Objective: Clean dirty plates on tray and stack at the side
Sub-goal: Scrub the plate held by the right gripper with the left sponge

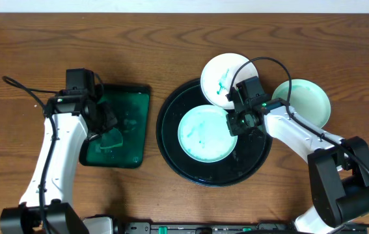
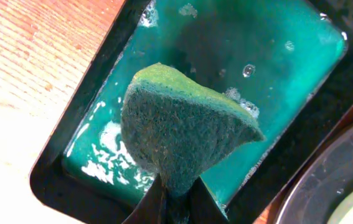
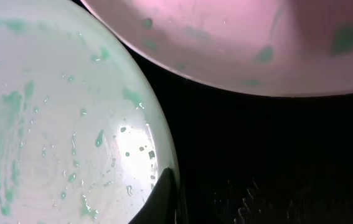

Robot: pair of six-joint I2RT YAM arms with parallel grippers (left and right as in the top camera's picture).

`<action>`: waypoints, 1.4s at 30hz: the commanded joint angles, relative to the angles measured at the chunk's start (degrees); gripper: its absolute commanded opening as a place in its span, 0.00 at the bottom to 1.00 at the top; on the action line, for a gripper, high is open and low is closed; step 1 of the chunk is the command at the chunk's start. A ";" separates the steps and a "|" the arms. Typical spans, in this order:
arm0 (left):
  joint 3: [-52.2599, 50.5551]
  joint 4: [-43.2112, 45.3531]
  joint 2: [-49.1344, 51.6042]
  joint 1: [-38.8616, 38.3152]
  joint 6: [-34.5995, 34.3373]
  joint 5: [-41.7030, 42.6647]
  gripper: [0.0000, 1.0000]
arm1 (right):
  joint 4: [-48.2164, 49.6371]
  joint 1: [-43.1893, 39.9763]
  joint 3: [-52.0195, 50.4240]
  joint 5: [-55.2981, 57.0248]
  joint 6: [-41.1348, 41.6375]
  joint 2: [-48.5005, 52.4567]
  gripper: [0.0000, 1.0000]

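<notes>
The black tray (image 1: 169,140) holds one teal-smeared dirty plate (image 1: 205,134) at its middle. A second plate (image 1: 222,77), white with green streaks, leans on the tray's far rim. A third, pale green plate (image 1: 309,104) lies on the table to the right. My right gripper (image 1: 238,122) is at the middle plate's right rim; in the right wrist view (image 3: 171,200) one finger lies over the rim of that plate (image 3: 51,124), with the second plate (image 3: 238,43) above. My left gripper (image 2: 177,200) is shut on a green sponge (image 2: 182,124), held above the green rectangular tray (image 2: 276,62).
The dark green rectangular tray (image 1: 135,104) with soapy liquid sits left of the black tray, with a narrow gap between them. The black tray's rim also shows in the left wrist view (image 2: 335,177). Bare wooden table lies at the far side and far left.
</notes>
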 commanded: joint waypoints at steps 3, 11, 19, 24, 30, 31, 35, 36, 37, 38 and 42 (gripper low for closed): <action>-0.72 2.82 -1.77 -0.09 0.22 -5.05 0.07 | -0.09 0.55 0.20 0.22 -1.18 -0.13 0.01; -1.42 3.13 4.70 -1.55 -1.40 5.53 0.07 | -1.05 0.55 0.20 0.22 -1.18 -0.13 0.01; 0.22 9.29 5.20 -13.70 -3.17 19.39 0.08 | -1.29 0.55 0.20 0.24 -1.18 -0.13 0.01; -0.46 18.82 9.79 -25.31 -7.34 18.14 0.07 | -1.29 0.55 0.20 0.22 -1.18 -0.13 0.01; -0.44 28.52 18.71 -33.86 -14.93 16.33 0.07 | -1.44 0.55 0.20 0.22 -1.18 -0.13 0.01; -0.44 29.79 20.02 -34.62 -16.11 16.85 0.07 | -1.44 0.55 0.20 0.20 -1.18 -0.13 0.01; -0.44 35.58 24.09 -36.79 -20.44 22.53 0.07 | -1.44 0.55 0.20 0.20 -1.18 -0.13 0.01; -0.44 36.85 25.05 -37.24 -21.73 23.76 0.07 | -1.44 0.55 0.20 0.22 -1.18 -0.13 0.01; -0.44 37.79 25.88 -37.62 -22.60 24.46 0.07 | -1.44 0.55 0.20 0.20 -1.18 -0.13 0.01; -0.44 39.06 26.99 -38.12 -23.37 25.27 0.07 | -1.44 0.55 0.20 0.20 -1.18 -0.13 0.01; -0.44 42.42 30.88 -39.19 -24.00 28.72 0.07 | -1.60 0.55 0.20 0.22 -1.18 -0.13 0.01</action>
